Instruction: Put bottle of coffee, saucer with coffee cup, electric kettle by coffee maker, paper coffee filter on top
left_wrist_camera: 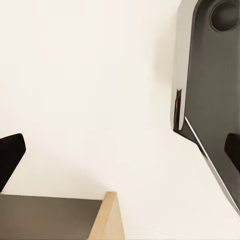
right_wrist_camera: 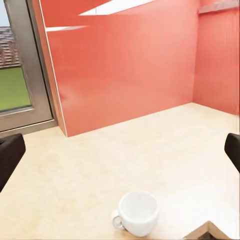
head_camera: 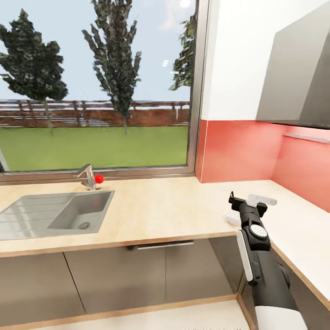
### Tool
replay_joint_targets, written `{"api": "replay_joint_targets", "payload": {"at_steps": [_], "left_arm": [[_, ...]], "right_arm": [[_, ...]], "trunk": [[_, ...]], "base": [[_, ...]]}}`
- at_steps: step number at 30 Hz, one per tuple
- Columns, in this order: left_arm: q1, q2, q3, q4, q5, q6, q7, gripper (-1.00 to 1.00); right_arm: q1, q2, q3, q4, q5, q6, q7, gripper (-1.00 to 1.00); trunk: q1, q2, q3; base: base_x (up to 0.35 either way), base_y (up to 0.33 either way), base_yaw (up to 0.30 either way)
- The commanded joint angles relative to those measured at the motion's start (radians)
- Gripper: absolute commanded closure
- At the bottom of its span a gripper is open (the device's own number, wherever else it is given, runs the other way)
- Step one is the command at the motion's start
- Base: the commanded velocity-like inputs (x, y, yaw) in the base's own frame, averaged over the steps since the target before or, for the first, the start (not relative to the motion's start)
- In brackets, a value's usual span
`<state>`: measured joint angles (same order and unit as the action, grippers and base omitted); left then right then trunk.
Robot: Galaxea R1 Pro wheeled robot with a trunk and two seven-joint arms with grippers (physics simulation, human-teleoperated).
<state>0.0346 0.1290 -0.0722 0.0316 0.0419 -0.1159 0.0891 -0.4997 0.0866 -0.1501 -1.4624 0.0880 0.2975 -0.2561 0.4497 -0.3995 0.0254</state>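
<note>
Head view: right gripper (head_camera: 244,211) over pale wood countertop (head_camera: 156,211), beside steel sink (head_camera: 55,213).

Left wrist view: left gripper's dark fingertips (left_wrist_camera: 10,160) spread wide, holding nothing.

Right wrist view: white ceramic coffee cup (right_wrist_camera: 136,213) on counter between parted fingers, ungrasped. Best lowered squarely, pinching rim. No legible writing.

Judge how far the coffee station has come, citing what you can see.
Little looks done. The coffee cup stands on the bare countertop in the red-walled corner, not on any saucer. In hand: the right gripper hovers open just above the cup. Left: saucer, coffee maker, bottle, filter and kettle are yet to be arranged here.
</note>
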Motion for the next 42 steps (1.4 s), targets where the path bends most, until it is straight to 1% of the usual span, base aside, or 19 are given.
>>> {"api": "replay_joint_targets", "payload": {"at_steps": [1, 6, 9, 13, 20, 23, 25, 26, 27, 28, 30, 31, 33, 34, 36, 37, 40, 41, 42], "left_arm": [[0.0, 0.0, -0.008, 0.002, 0.004, -0.005, 0.003, -1.0], [0.001, 0.002, -0.007, 0.002, 0.004, -0.001, 0.003, -1.0], [0.001, 0.002, -0.005, 0.002, 0.004, 0.024, 0.005, -1.0], [0.001, 0.001, -0.005, 0.001, 0.005, 0.05, 0.007, -1.0], [0.001, 0.0, -0.005, 0.002, 0.005, 0.057, 0.006, -1.0], [0.001, -0.001, -0.006, 0.003, 0.004, 0.06, 0.005, -1.0], [0.001, -0.001, -0.007, 0.003, 0.004, 0.068, 0.006, -1.0], [0.001, -0.001, -0.008, 0.003, 0.004, 0.072, 0.006, -1.0], [0.001, -0.002, -0.008, 0.003, 0.004, 0.082, 0.006, -1.0], [0.001, -0.002, -0.008, 0.004, 0.004, 0.088, 0.006, -1.0], [0.001, -0.004, -0.009, 0.003, 0.004, 0.109, 0.006, -1.0], [0.001, -0.004, -0.009, 0.003, 0.003, 0.113, 0.006, -1.0], [0.001, -0.005, -0.009, 0.004, 0.003, 0.123, 0.006, -1.0], [0.001, -0.005, -0.009, 0.004, 0.003, 0.124, 0.006, -1.0], [0.002, -0.005, -0.009, 0.004, 0.003, 0.128, 0.006, -1.0], [0.002, -0.005, -0.009, 0.004, 0.003, 0.129, 0.006, -1.0], [0.002, -0.006, -0.008, 0.006, 0.003, 0.13, 0.006, -1.0], [0.002, -0.006, -0.008, 0.006, 0.003, 0.13, 0.006, -1.0], [0.001, -0.006, -0.008, 0.007, 0.003, 0.131, 0.006, -1.0]], "right_arm": [[0.0, 0.001, 0.0, 0.001, 0.009, 0.008, 0.0, -1.0], [0.0, 0.002, 0.0, 0.009, 0.008, 0.009, 0.0, -1.0], [0.0, 0.002, 0.0, 0.011, 0.007, 0.009, 0.0, -1.0], [0.0, 0.002, 0.0, 0.015, 0.007, 0.009, 0.0, -1.0], [0.0, 0.002, 0.001, 0.058, 0.007, 0.022, 0.0, -1.0], [-0.001, 0.002, 0.005, 0.081, 0.007, 0.095, 0.0, -1.0], [-0.004, 0.001, 0.009, 0.089, 0.005, 0.194, 0.0, -1.0], [-0.007, 0.001, 0.01, 0.089, 0.005, 0.219, 0.0, -1.0], [-0.017, 0.001, 0.011, 0.09, 0.005, 0.265, 0.0, -1.0], [-0.026, 0.001, 0.012, 0.091, 0.005, 0.286, 0.0, -1.0], [-0.084, 0.001, 0.014, 0.095, 0.005, 0.356, -0.001, -1.0], [-0.1, 0.001, 0.014, 0.097, 0.005, 0.372, -0.001, -1.0], [-0.159, 0.001, 0.015, 0.101, 0.006, 0.44, -0.001, -1.0], [-0.17, 0.0, 0.015, 0.102, 0.007, 0.46, -0.001, -1.0], [-0.209, 0.0, 0.015, 0.102, 0.008, 0.552, -0.001, -1.0], [-0.217, 0.0, 0.015, 0.102, 0.008, 0.577, -0.001, -1.0], [-0.244, -0.001, 0.015, 0.093, 0.008, 0.682, -0.002, -1.0], [-0.249, -0.001, 0.015, 0.085, 0.008, 0.707, -0.002, -1.0], [-0.251, -0.001, 0.015, 0.081, 0.009, 0.716, -0.002, -1.0]], "trunk": [[0.0, -0.001, 0.0], [0.0, -0.001, 0.0], [0.0, -0.001, 0.0], [0.0, -0.001, 0.0], [0.0, -0.001, 0.0], [0.0, -0.001, 0.0], [0.0, -0.001, 0.0], [0.0, -0.001, 0.0], [0.0, -0.001, 0.0], [0.0, -0.001, 0.0], [0.0, -0.001, 0.0], [0.0, -0.001, 0.0], [0.0, -0.001, 0.0], [0.0, -0.001, 0.0], [0.0, -0.001, 0.0], [0.0, -0.001, 0.0], [0.0, -0.001, 0.0], [0.0, -0.001, 0.0], [0.0, -0.001, 0.0]], "base": [[0.0, 0.0, -0.267], [0.0, 0.0, -0.267], [0.093, 0.005, -0.267], [0.25, 0.061, -0.213], [0.309, 0.091, -0.041], [0.319, 0.096, -0.005], [0.32, 0.097, -0.002], [0.32, 0.097, -0.001], [0.319, 0.097, -0.001], [0.316, 0.097, -0.001], [0.265, 0.086, 0.0], [0.185, 0.061, 0.0], [0.097, 0.032, 0.0], [0.061, 0.02, 0.0], [0.032, 0.011, 0.0], [0.02, 0.007, 0.0], [0.01, 0.003, 0.0], [0.004, 0.001, 0.0], [0.003, 0.001, 0.0]]}}
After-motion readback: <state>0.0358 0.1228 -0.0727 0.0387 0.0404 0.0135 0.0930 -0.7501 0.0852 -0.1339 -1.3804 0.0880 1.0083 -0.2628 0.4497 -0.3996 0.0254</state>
